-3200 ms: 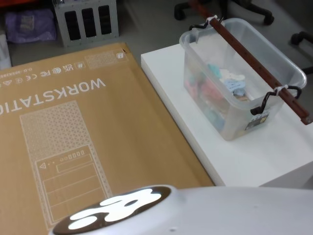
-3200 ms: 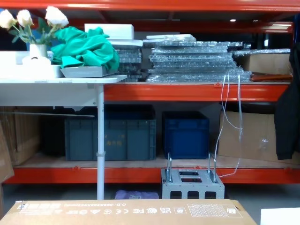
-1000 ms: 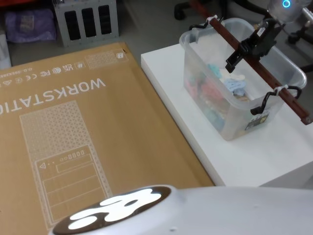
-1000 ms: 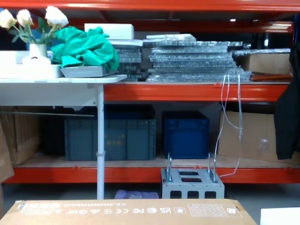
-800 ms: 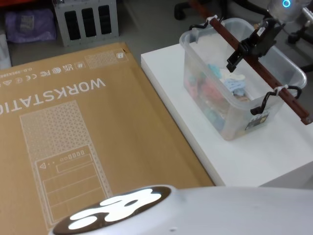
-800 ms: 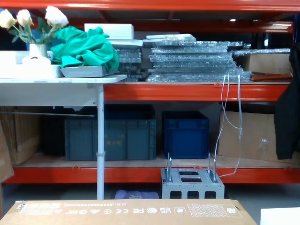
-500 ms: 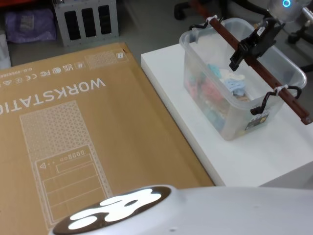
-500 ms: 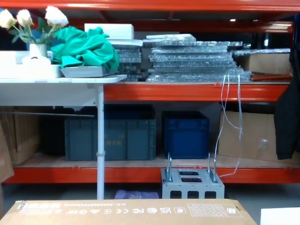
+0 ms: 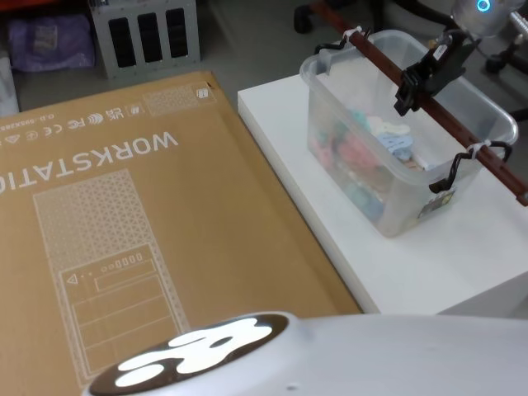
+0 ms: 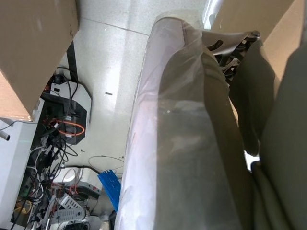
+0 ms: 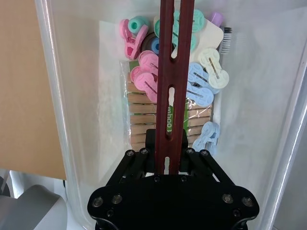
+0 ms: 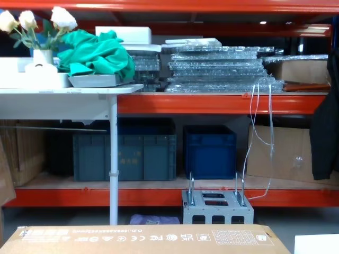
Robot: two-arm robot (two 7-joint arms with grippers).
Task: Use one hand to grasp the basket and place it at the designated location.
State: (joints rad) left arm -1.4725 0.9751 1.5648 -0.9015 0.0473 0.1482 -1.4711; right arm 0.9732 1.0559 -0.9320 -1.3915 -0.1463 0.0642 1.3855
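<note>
Nearest, on the left, lies a flat cardboard box (image 9: 124,206) printed WORKSTATION, probably the free surface meant to receive the load. Just right of it stands the white table (image 9: 280,124), with the basket (image 9: 375,202) on its far right part; whether the base is off the tabletop I cannot tell. The right gripper (image 9: 410,91) reaches in from the far right, jaws clamped on the slotted handle (image 9: 375,54) about midway along, seemingly so the tub hangs level under one hand. The right wrist view confirms that hold, the handle (image 11: 175,57) pinched in the right gripper (image 11: 167,140). It also makes the cargo plain where the head view leaves a blur: pastel clothes pegs (image 11: 144,72) over a pack of wooden pegs (image 11: 139,115). The left arm is idle, its wrist camera looking down at floor cables (image 10: 62,124). Farthest, the chest view adds red racking (image 12: 212,103) and blue crates (image 12: 209,151) beyond the box.
</note>
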